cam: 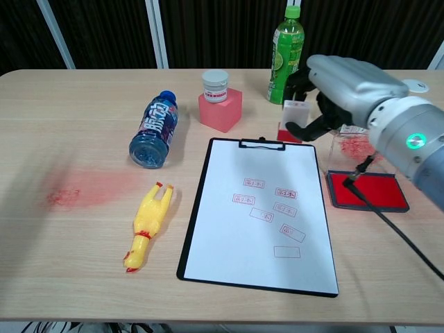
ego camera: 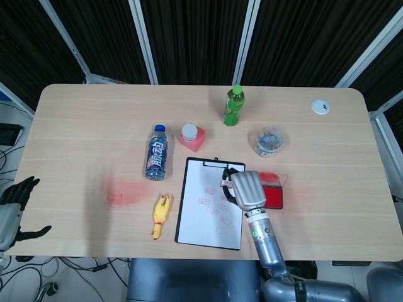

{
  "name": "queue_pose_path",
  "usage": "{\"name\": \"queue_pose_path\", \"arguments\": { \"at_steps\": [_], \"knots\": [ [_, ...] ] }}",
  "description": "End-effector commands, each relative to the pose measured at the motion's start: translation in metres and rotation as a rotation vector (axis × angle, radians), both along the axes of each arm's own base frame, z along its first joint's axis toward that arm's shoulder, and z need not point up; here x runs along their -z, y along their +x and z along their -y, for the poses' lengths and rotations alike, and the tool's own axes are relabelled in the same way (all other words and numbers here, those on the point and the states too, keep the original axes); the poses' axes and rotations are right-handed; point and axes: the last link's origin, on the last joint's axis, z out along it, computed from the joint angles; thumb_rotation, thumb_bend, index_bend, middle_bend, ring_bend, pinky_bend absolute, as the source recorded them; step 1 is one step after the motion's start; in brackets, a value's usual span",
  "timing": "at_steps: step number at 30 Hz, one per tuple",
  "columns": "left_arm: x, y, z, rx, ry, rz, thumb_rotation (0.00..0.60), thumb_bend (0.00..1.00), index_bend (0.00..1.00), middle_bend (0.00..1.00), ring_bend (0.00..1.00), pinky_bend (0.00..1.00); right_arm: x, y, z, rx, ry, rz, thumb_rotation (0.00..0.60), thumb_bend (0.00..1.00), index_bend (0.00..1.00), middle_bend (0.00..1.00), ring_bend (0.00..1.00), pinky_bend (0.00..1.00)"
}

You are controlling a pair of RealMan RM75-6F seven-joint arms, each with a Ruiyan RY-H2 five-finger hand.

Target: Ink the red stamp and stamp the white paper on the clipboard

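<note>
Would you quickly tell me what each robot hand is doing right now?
Left robot hand: open, holding nothing.
Right robot hand: holding the red stamp.

Ink pad (cam: pixel 368 191) right of clipboard (cam: pixel 201 201)

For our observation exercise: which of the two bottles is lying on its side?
The blue-labelled bottle left of the clipboard lies flat; the green bottle stands upright.

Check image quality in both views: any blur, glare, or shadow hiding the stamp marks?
Head view: sharp, even light, but marks on the white paper read tiny. Chest view: marks crisp, no glare; the grey robot right hand looms large and near, and wide-angle bows the light wooden table.
</note>
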Motion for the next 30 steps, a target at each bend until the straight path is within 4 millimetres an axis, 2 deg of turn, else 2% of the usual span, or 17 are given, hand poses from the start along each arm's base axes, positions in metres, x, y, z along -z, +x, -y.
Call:
{"name": "queue_pose_path", "arguments": {
  "at_steps": [1, 10, 25, 30],
  "knots": [
    [0.0, 0.0, 0.0, 0.001, 0.005, -0.001, 0.6, 0.0, 0.0, 0.0, 0.0, 0.0, -0.015, -0.02, -0.008, 0.036, -0.009, -0.007, 0.6, 0.67, 0.91, 0.78, 0.83, 0.85],
    [-0.001, 0.0, 0.002, 0.008, 0.017, -0.005, 0.6, 0.0, 0.0, 0.0, 0.0, 0.0, -0.035, -0.062, -0.024, 0.101, -0.013, -0.03, 0.6, 0.64, 0.91, 0.76, 0.81, 0.83],
    [0.0, 0.001, 0.003, 0.01, 0.018, -0.019, 0.6, 0.0, 0.0, 0.0, 0.0, 0.0, -0.045, -0.142, -0.038, 0.258, -0.034, -0.059, 0.6, 0.59, 0.91, 0.73, 0.79, 0.82],
    [0.0, 0.001, 0.004, 0.01, 0.025, -0.027, 0.6, 0.0, 0.0, 0.0, 0.0, 0.0, -0.048, -0.166, -0.041, 0.316, -0.04, -0.061, 0.6, 0.54, 0.91, 0.7, 0.76, 0.78]
  ]
}}
